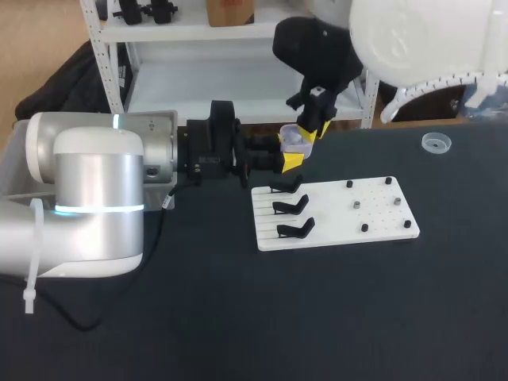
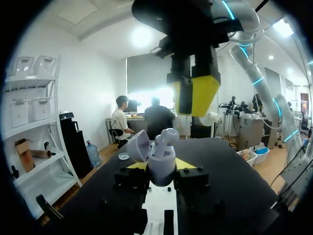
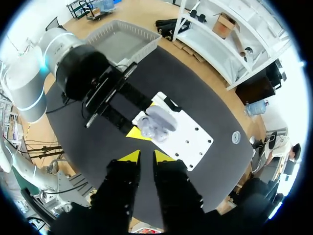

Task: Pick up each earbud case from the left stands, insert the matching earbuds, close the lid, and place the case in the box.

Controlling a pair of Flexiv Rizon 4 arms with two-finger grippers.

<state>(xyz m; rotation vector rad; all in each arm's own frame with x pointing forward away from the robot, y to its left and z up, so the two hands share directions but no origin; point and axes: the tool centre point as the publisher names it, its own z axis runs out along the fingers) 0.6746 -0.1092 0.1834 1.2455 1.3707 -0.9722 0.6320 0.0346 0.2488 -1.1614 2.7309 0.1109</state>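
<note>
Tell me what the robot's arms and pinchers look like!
The left arm is fat, round and silver-white, with a glowing blue ring, a white cable tie and a thin black cable. The right arm is black near its end. The left gripper and right gripper are black with yellow tips.

The earbud case [image 2: 161, 161] is pale lilac. The table [image 1: 238, 317] is black, the board [image 1: 385, 232] white with black stands [image 1: 290, 208].

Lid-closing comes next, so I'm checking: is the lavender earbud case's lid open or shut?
Open: in the left wrist view the lid is swung back beside the case, an earbud standing in it.
</note>
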